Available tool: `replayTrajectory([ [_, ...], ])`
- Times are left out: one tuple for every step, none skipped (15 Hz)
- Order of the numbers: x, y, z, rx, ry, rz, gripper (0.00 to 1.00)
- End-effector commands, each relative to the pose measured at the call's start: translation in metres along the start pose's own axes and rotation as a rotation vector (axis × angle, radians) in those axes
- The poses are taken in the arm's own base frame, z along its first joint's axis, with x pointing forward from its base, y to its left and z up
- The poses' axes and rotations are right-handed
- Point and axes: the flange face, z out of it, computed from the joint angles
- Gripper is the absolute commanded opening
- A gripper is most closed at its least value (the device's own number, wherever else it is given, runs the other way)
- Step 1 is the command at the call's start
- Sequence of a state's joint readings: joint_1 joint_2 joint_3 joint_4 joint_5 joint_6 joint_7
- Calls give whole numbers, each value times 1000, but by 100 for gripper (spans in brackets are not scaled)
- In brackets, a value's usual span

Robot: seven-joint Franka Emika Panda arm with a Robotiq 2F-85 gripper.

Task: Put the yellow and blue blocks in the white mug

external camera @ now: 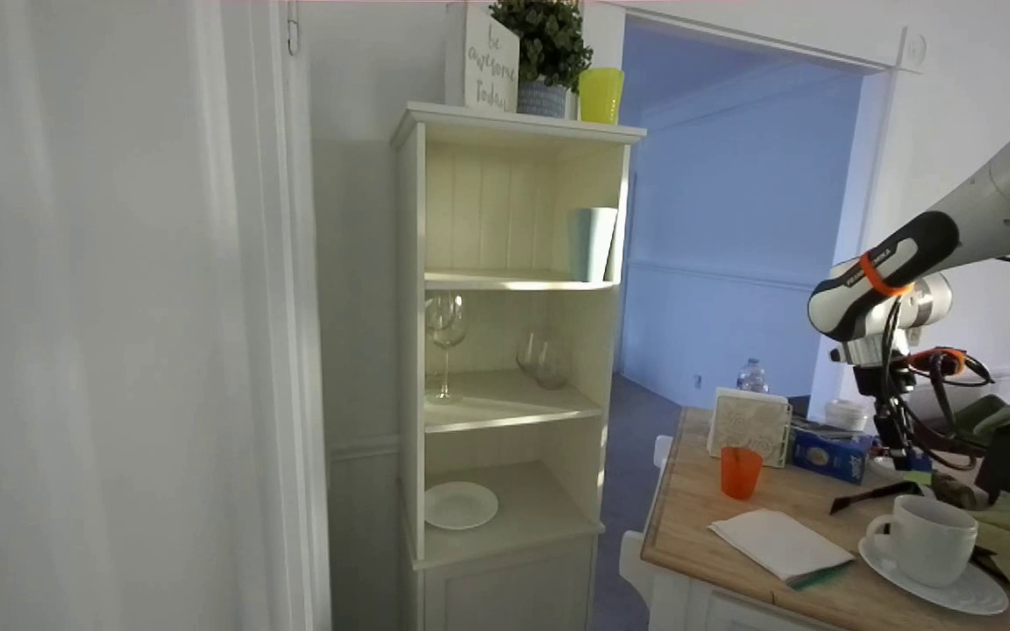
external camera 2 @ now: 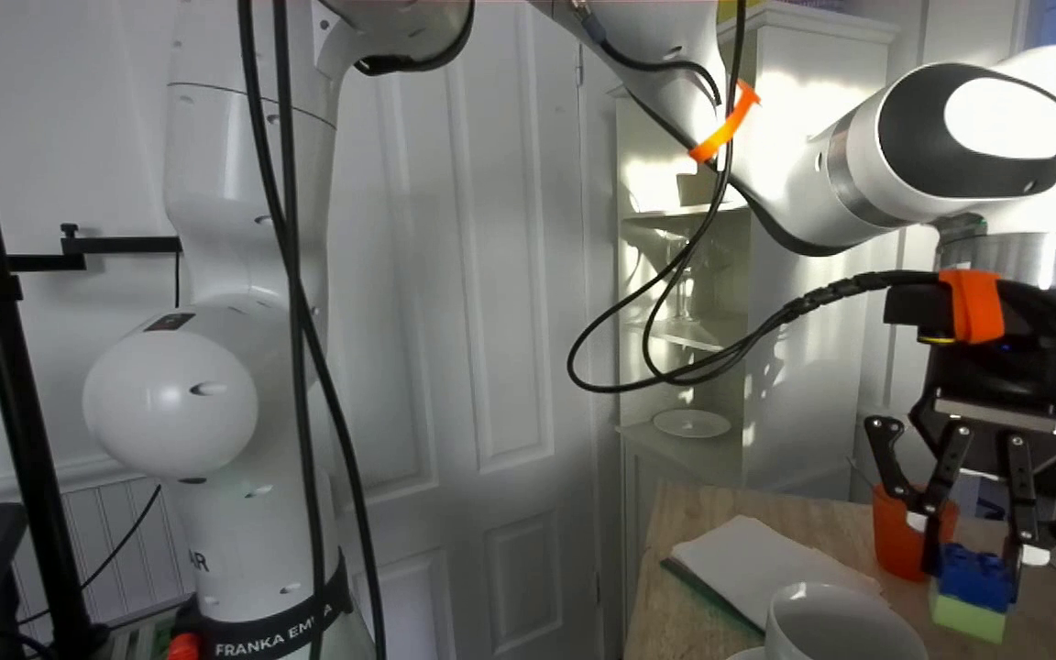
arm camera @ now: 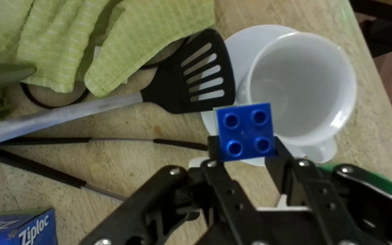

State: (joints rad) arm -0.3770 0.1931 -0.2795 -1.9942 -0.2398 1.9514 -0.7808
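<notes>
My gripper (external camera 2: 973, 561) is shut on a blue block (external camera 2: 975, 579), with a pale yellow block (external camera 2: 966, 618) joined under it. The pair hangs above the table. In the wrist view the gripper (arm camera: 245, 148) has one finger on each side of the blue block (arm camera: 245, 132); the yellow block is nearly all hidden beneath. The white mug (arm camera: 305, 75) stands upright on a white saucer, up and right of the blocks in the wrist view, partly overlapped by them. Its inside shows no block. The mug shows in both exterior views (external camera: 933, 542), (external camera 2: 798, 625).
An orange cup (external camera: 740, 473) and a white folded paper (external camera: 781, 545) are on the wooden table. The saucer (arm camera: 243, 46) is under the mug. A black slotted spatula (arm camera: 172, 85), a yellow-green cloth (arm camera: 155, 30) and a blue Ziploc box (arm camera: 29, 228) lie nearby.
</notes>
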Motion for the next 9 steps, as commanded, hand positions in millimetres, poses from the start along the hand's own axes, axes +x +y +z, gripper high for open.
replayTrajectory([
  [-24, -22, -3, 44, -47, 42, 12],
  [-28, -26, -3, 62, -52, 53, 12],
  [-31, -31, -1, 77, -70, 50, 12],
  [-32, -34, 1, 91, -68, 59, 12],
  [-34, -37, 4, 101, -78, 61, 12],
  [-35, -39, 7, 106, -75, 64, 12],
  [-35, -41, 11, 105, -71, 72, 12],
  [-34, -43, 16, 106, -66, 78, 12],
  [-33, -46, 19, 107, -58, 86, 12],
])
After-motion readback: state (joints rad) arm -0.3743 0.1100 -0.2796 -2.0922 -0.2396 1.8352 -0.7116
